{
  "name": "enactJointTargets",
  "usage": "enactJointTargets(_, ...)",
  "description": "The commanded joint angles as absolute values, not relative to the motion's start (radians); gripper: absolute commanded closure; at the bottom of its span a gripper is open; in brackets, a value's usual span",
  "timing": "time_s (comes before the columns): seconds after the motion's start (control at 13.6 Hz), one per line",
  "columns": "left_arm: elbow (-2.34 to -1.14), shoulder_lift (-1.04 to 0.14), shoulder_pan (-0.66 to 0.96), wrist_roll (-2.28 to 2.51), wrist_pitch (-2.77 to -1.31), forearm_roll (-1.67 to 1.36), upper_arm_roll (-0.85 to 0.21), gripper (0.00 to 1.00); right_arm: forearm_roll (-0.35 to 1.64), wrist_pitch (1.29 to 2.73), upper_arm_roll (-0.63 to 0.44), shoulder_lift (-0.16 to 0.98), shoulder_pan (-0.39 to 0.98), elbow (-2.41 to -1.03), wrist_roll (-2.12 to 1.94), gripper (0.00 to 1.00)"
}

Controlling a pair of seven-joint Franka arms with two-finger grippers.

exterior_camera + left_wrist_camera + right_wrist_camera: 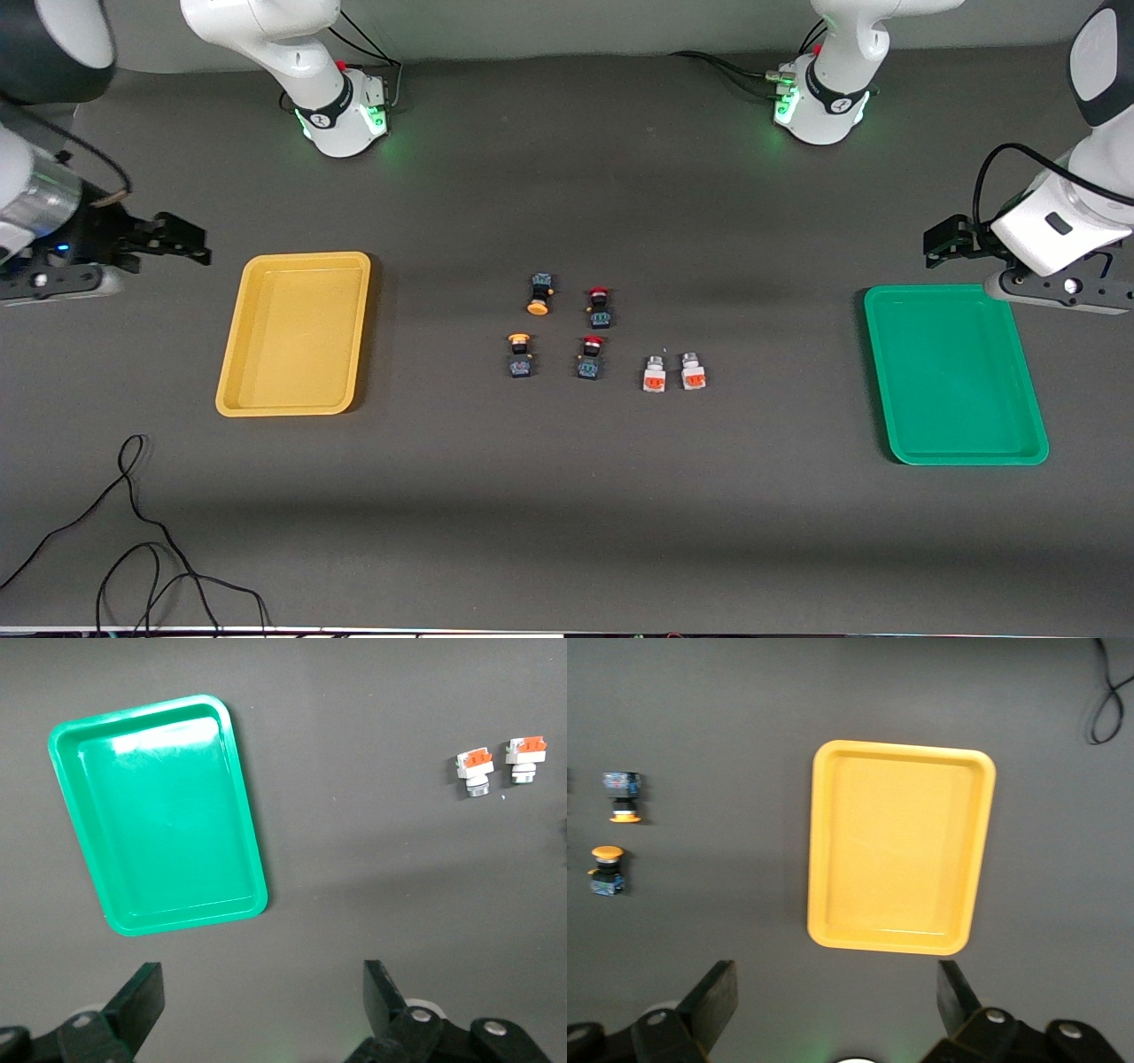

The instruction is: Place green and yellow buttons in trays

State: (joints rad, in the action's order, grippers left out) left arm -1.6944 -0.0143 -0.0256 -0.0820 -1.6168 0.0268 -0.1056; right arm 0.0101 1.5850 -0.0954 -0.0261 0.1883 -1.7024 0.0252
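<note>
Two yellow-capped buttons [540, 294] [520, 354] and two white blocks with orange faces [654, 374] [693, 371] lie on the mat mid-table. The yellow tray [292, 332] lies empty toward the right arm's end, the green tray [955, 372] empty toward the left arm's end. My left gripper [943, 241] hangs open over the mat by the green tray [159, 815], nothing between its fingers [142, 997]. My right gripper [182, 241] hangs open by the yellow tray [899, 846], also holding nothing. The right wrist view shows both yellow-capped buttons [623, 797] [607, 870]; the left wrist view shows the white blocks [476, 771].
Two dark switches with red caps [600, 307] [591, 356] lie beside the yellow-capped ones. A loose black cable [142, 549] curls on the mat near the front camera at the right arm's end. Both arm bases [341, 115] [819, 106] stand farthest from the camera.
</note>
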Motion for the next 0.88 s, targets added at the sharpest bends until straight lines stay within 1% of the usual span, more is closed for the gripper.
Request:
enactJointTargets(0.0,-1.695,-0.009,-0.032,-0.077,-1.605,-0.015,-0.104,0.01,0.044,1.661,-0.1,-0.069,0.296,-1.79,0.176,0.0)
enactJointTargets(0.15,-1.694,-0.011,-0.028,-0.071,-1.606,-0.021,-0.107,0.01,0.057,1.739,-0.101,-0.063,0.417,-1.836,0.355,0.0)
enactJointTargets(0.37,-1.665,-0.046,-0.015,0.006,-1.615,-0.055,-0.115,0.01,0.055,1.81,-0.1,-0.009,0.596,-1.835,0.639,0.0)
enactJointTargets(0.51,-1.661,-0.078,0.021,0.067,-1.623,-0.095,-0.121,0.01,0.054,1.87,-0.1,0.034,0.694,-1.825,0.808,0.0)
enactJointTargets(0.81,-1.661,-0.17,0.148,0.299,-1.762,-0.095,-0.121,0.01,0.054,1.917,-0.1,0.119,0.846,-1.772,1.043,0.0)
